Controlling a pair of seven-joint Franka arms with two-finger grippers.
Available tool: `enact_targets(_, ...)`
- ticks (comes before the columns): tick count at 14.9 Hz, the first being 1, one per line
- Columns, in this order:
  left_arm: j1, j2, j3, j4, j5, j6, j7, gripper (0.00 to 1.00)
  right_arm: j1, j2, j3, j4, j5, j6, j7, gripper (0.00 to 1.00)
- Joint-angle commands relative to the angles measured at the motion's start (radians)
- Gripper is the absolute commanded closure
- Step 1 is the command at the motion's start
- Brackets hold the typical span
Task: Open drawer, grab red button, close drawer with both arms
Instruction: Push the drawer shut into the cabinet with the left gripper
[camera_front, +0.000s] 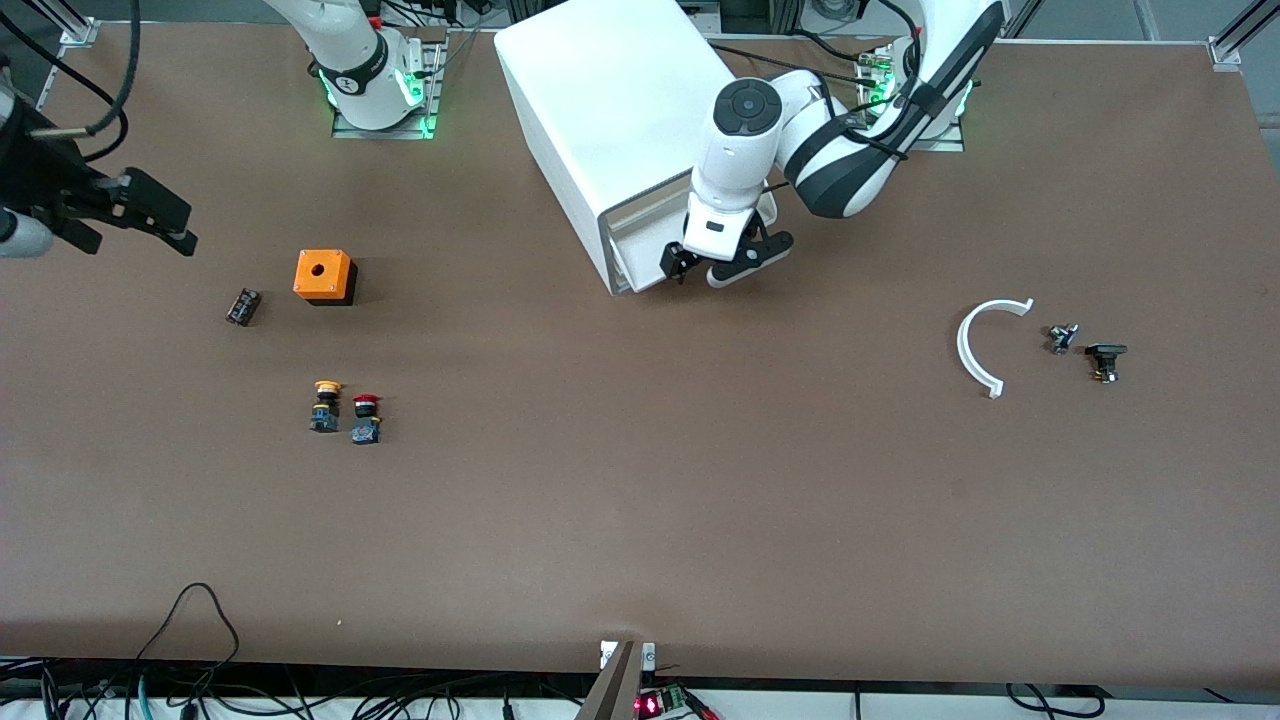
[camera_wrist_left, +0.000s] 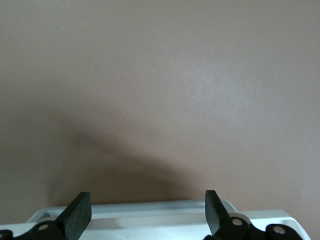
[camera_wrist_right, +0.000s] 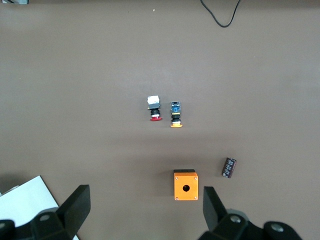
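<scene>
Left gripper (camera_front: 727, 266) spread wide at the cabinet (camera_front: 610, 120) front, fingers (camera_wrist_left: 80, 212) straddling a drawer lip; which drawer, impossible to tell. Right gripper (camera_front: 150, 215) moving open high over the right arm's end of the table. Likely hazard: hooking the wrong drawer, or dragging the light cabinet instead of sliding the drawer. Red button (camera_front: 365, 418) just beside the yellow-capped button (camera_front: 325, 405), nearer the camera than the orange box (camera_front: 323, 276); long axis cap-to-body, cap toward the robots' bases.

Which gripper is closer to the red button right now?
Right. The right gripper hangs over the table by the orange box, near the red button; the left gripper is at the cabinet front.
</scene>
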Motion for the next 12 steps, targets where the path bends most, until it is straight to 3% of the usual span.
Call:
enact_targets(1, 0.001, 0.000, -0.028, 0.002, -0.025, -0.053, -0.004, 0.00, -0.021, -0.002, 0.020, 0.012, -0.021, -0.023, 0.015, 0.00)
enact_targets(12, -0.005, 0.009, -0.077, 0.002, -0.028, -0.107, -0.003, 0.00, -0.024, -0.002, 0.008, -0.009, -0.006, 0.009, 0.015, 0.00)
